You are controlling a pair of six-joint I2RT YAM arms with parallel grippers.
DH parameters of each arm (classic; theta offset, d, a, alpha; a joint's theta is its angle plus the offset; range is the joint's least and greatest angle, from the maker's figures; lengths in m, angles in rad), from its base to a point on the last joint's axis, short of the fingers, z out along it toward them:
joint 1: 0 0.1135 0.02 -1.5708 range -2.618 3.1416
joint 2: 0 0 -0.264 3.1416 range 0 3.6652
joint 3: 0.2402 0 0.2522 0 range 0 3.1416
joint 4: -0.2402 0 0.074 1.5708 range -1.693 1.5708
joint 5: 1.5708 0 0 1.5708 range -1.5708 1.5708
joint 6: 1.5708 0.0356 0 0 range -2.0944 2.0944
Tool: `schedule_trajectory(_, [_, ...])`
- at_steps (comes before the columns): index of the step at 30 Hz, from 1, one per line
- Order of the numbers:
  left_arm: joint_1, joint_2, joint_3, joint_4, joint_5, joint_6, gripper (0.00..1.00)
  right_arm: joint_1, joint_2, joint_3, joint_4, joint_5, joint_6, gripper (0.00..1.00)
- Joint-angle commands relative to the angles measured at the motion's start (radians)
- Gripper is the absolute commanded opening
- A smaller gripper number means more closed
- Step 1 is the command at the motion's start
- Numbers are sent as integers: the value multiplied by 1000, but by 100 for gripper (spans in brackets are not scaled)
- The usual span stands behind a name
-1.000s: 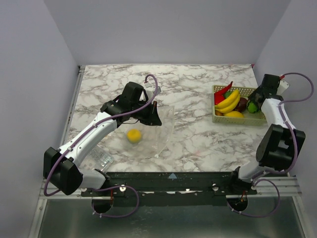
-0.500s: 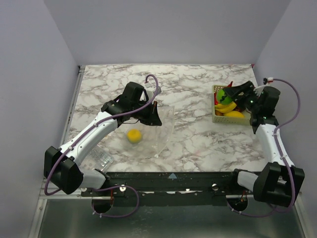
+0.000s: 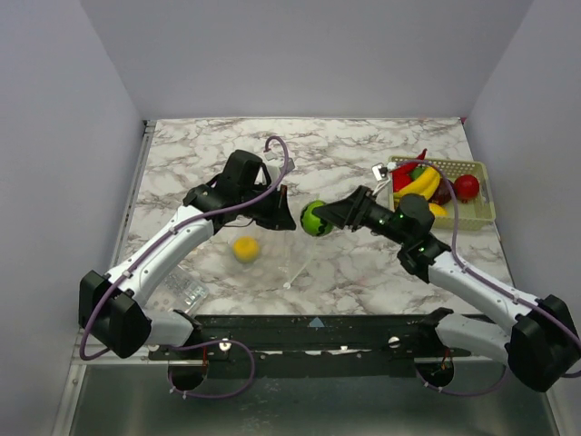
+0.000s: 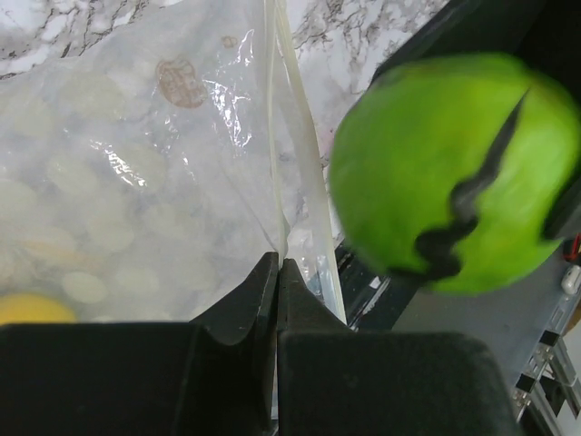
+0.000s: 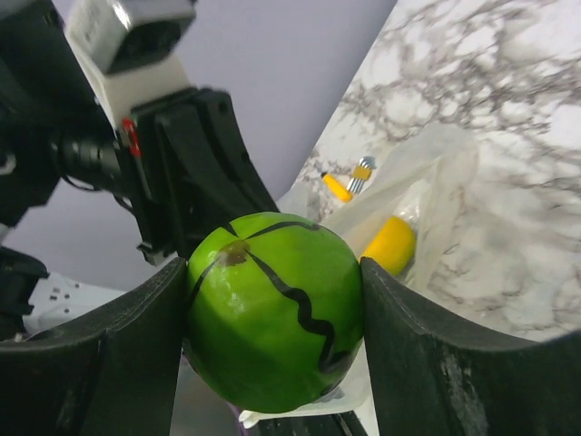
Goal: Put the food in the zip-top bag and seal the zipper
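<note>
The right gripper [image 3: 318, 218] grips a green toy fruit [image 5: 272, 309], jaws wide around it, just beside the zip-top bag [image 4: 136, 182] mouth. The left gripper [image 4: 277, 277] is pinched fully closed on the bag's edge. A yellow food piece [image 3: 245, 248] lies inside the bag on the desk [image 3: 363, 154].

1. Lit brightly and evenly from above in the overhead view, with only faint shadows on the table [image 3: 363, 154].
2. Blurred in the left wrist view: green toy fruit [image 4: 454, 173] smeared, white glare on the zip-top bag [image 4: 163, 154].
3. Sharp on the fruit in the right wrist view, hazy behind.
</note>
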Motion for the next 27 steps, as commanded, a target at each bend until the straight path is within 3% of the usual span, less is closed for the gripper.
schedule_trajectory(1, [12,-73,-15,17,-8,-4,0,155,47,-42,195,160,-52,0])
schedule_trajectory(4, [19,-101,-25,31,-15,-12,0,241,62,-71,213,296,-142,1])
schedule_trajectory(12, [24,-112,-28,37,-6,-19,0,352,104,-101,147,627,-120,3])
schedule_trajectory(15, [25,-110,-26,44,12,-28,0,368,143,-46,107,665,-122,22])
schedule_trajectory(18, [23,-108,-20,49,14,-41,0,370,171,10,59,656,-128,57])
schedule_trajectory(21, [19,-106,0,18,-29,-56,0,372,165,41,-4,677,-119,83])
schedule_trajectory(27, [14,-98,35,-57,-77,-127,0,371,169,117,-164,665,-133,91])
